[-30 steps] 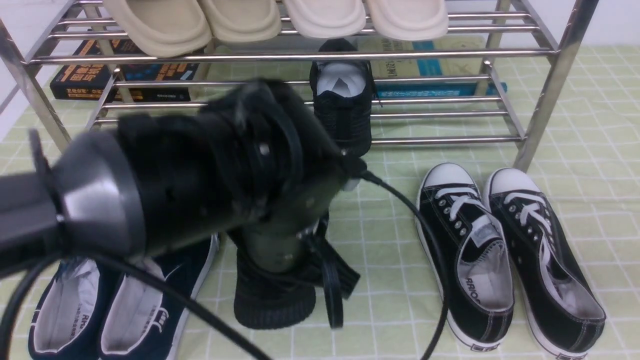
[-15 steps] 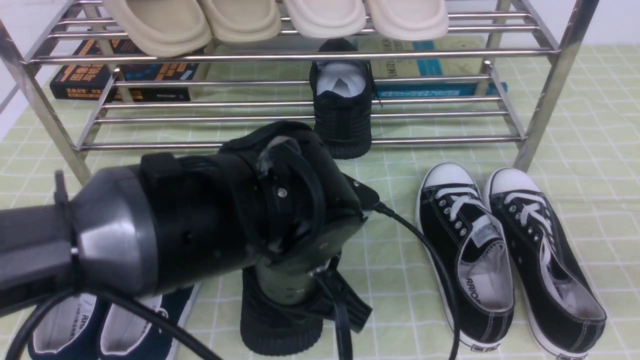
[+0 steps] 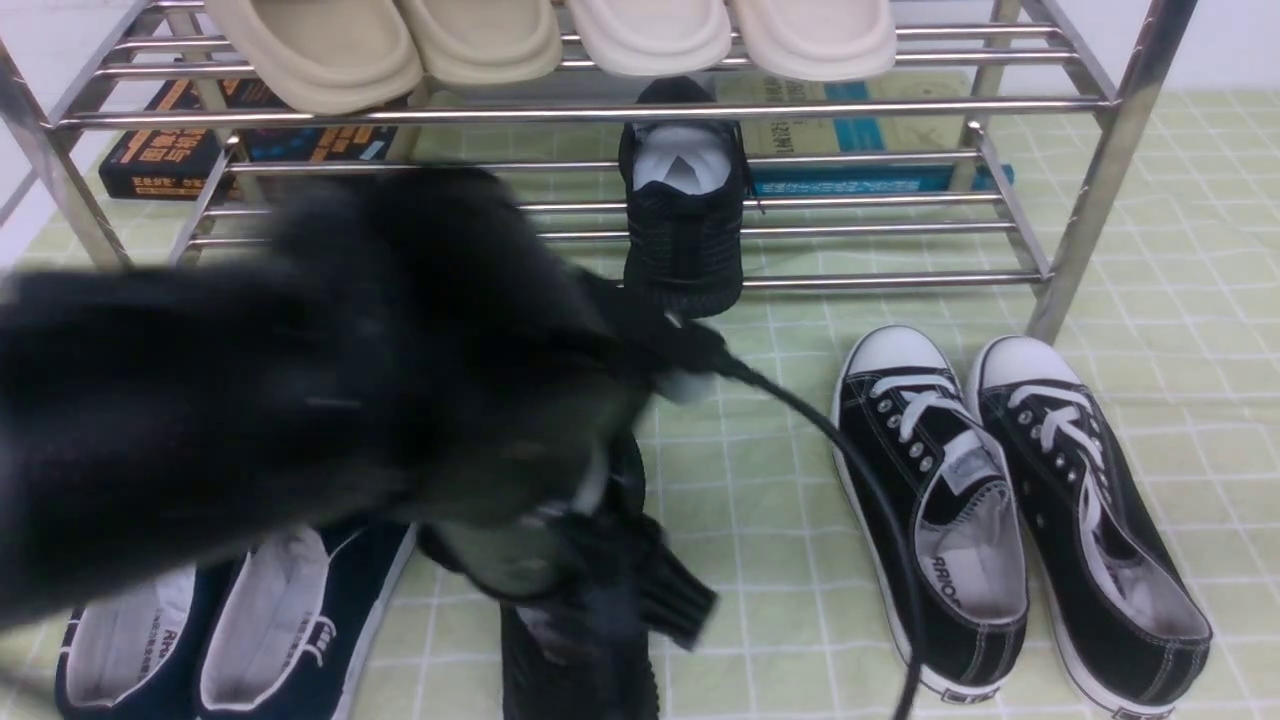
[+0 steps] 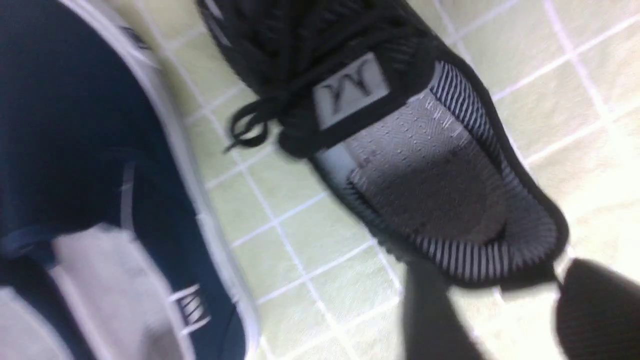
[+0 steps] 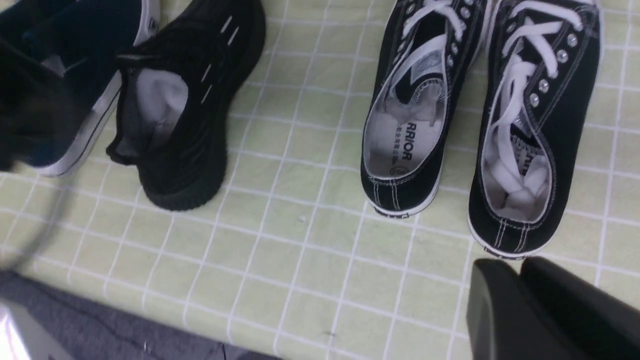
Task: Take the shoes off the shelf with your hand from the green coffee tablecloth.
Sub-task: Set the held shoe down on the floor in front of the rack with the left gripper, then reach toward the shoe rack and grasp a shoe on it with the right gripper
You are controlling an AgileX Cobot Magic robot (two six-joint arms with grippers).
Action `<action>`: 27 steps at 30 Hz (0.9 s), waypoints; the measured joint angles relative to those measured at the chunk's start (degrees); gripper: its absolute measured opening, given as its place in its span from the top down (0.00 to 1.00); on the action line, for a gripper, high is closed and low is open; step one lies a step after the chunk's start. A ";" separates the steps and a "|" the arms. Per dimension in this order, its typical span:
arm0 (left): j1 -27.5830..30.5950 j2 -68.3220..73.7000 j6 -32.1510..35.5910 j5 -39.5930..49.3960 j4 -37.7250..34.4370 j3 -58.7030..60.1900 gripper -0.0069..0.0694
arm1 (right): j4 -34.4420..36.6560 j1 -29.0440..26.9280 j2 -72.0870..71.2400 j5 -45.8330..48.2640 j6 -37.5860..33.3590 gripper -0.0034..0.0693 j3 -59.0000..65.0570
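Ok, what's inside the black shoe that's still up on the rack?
White stuffing fills the opening of the black shoe. Anything beneath it or down in the toe is hidden.

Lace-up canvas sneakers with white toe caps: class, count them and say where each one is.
2. Both stand on the green checked cloth, right of the robot arm: the left sneaker and, beside it, the right sneaker. The arm may hide others.

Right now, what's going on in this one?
The left gripper is over the green checked cloth, its jaws apart at the heel of an all-black sneaker lying there. Another black sneaker is on the lower tier of the metal shoe rack. The right gripper holds nothing.
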 joint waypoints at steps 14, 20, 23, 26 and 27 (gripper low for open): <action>0.00 -26.00 -4.89 6.54 4.91 3.99 0.89 | 10.48 11.24 24.68 0.06 -10.76 0.85 -7.41; 0.00 -32.97 -16.09 6.13 7.19 15.76 0.89 | 4.70 22.85 38.42 -0.35 -7.48 0.96 -17.74; 0.00 -33.26 -18.28 2.13 6.43 18.08 0.89 | 0.80 27.25 43.47 -0.35 -3.57 0.96 -23.03; 0.00 -31.43 -18.42 -1.45 6.37 16.65 0.89 | -2.34 30.16 47.19 -0.42 -1.34 0.96 -27.17; 0.00 -29.30 -17.37 -2.42 6.57 14.45 0.89 | -3.69 31.50 49.10 -0.48 -0.29 0.96 -29.76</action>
